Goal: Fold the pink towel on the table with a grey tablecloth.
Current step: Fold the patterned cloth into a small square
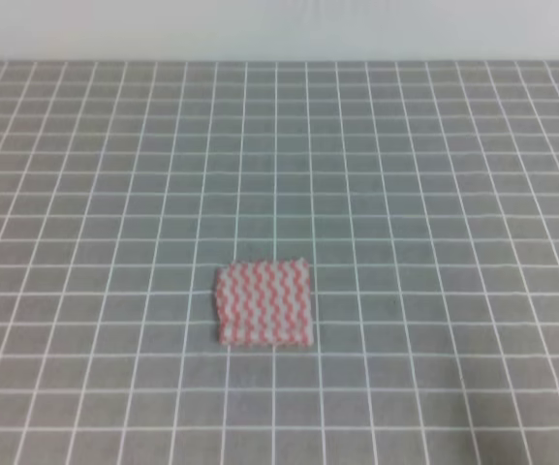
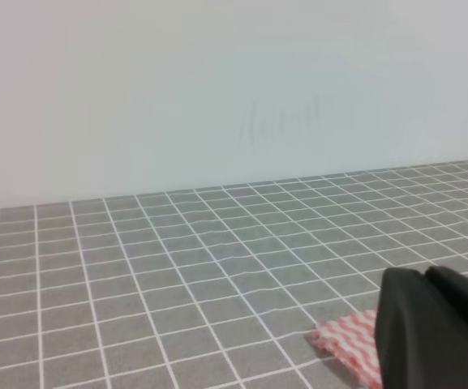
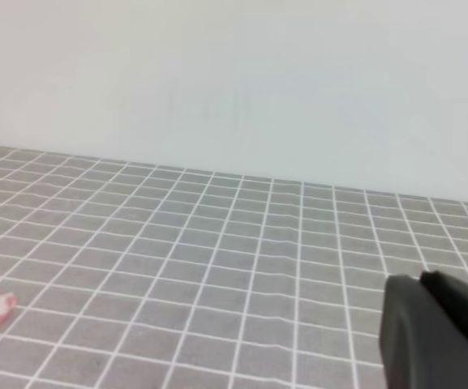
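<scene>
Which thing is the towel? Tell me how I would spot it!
Look at the big table with a grey tablecloth, all crossed by thin white lines making little squares. Near the middle, toward the front edge, lies the pink towel, a small flat square. It is the only thing with pink and white wavy stripes.

The high view looks steeply down on the gridded surface (image 1: 405, 194) from the near side, while both wrist views sit low, facing the far wall (image 2: 217, 89), sharing the towel (image 1: 264, 303).
</scene>
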{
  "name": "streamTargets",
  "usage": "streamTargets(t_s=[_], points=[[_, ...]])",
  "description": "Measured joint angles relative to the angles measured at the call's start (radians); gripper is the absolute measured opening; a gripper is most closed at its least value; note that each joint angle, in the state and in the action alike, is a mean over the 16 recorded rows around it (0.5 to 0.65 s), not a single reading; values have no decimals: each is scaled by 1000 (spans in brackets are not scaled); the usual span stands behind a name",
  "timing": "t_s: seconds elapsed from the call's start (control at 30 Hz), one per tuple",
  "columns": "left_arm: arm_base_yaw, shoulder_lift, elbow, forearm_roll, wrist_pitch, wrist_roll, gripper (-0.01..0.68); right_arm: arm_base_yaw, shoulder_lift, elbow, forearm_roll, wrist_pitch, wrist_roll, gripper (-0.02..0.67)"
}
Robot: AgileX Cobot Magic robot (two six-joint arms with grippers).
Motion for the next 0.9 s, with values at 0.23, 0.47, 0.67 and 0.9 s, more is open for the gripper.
streamTargets(t_s=[0.23, 0.47, 0.67, 0.9], points=[[0, -1, -1, 0, 2, 0, -2, -7, -7, 24, -64, 25, 74, -15], [0, 0, -1, 0, 3, 0, -2, -7, -8, 61, -165, 69, 201, -15], [0, -1, -1, 0, 3, 0, -2, -7, -8, 86, -227, 105, 287, -16], [0, -1, 0, 0, 1, 0, -2, -7, -8, 90, -224, 126, 288, -15]])
